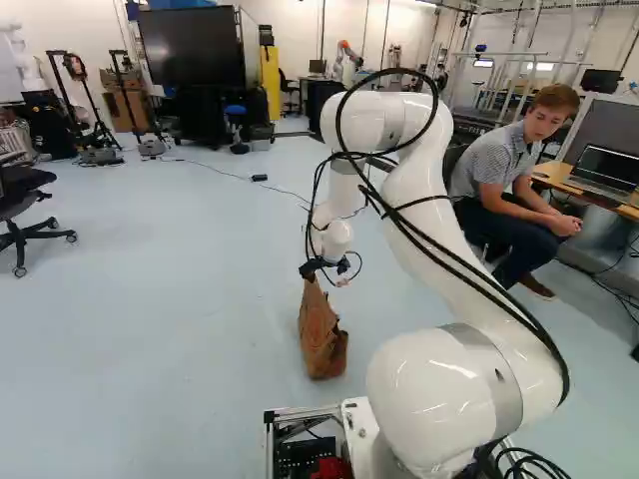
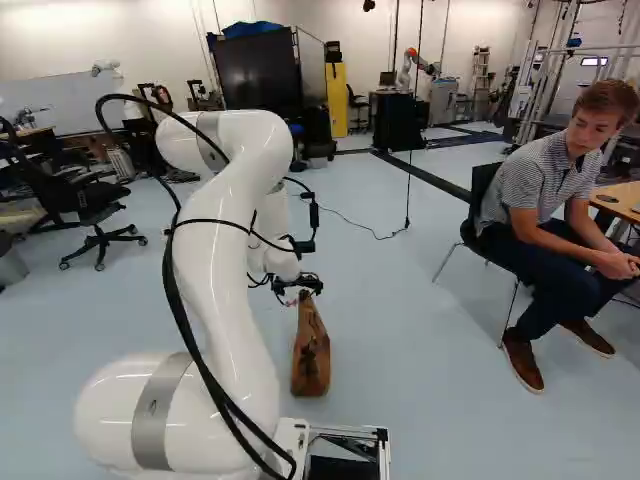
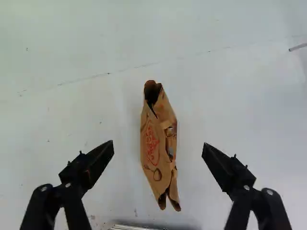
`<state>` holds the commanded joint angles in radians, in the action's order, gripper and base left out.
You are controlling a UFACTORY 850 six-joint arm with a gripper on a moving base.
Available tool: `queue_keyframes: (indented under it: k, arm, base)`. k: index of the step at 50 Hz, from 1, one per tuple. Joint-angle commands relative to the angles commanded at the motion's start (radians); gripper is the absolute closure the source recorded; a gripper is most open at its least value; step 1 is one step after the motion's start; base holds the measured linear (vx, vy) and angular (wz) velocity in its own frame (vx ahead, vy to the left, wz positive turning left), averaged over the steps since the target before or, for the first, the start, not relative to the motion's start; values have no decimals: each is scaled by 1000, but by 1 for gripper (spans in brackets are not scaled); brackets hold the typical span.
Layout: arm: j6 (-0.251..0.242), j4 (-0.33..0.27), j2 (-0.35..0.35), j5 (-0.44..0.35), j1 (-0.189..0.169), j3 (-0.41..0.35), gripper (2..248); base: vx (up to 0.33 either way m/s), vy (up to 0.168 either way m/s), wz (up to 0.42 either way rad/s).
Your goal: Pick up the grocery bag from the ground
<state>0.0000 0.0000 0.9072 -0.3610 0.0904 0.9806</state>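
Left base view: a brown paper grocery bag point(image 1: 321, 344) stands on the pale blue floor point(image 1: 150, 319), just ahead of the robot.
A black chair with wheels point(image 1: 22, 232) is at the left, well apart from the bag. Far back are a big black screen point(image 1: 192, 48) and a tall yellow cabinet point(image 1: 271, 76). At the right, a black laptop point(image 1: 605, 168) sits on a brown wooden surface point(image 1: 552, 176). The black gripper point(image 1: 325, 267) is wide open and holds nothing, with floor showing between each finger and the bag.
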Motion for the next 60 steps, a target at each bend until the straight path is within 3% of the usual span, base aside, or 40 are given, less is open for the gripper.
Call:
queue_keyframes:
  k: [21, 39, 60]
  arm:
    - [-3, 0, 77, 0, 0, 51, 3]
    - [-197, 0, 144, 0, 0, 98, 3]
    - [-224, 0, 221, 0, 0, 155, 3]
  base:
    - [0, 0, 0]
    - [0, 0, 0]
    - [0, 0, 0]
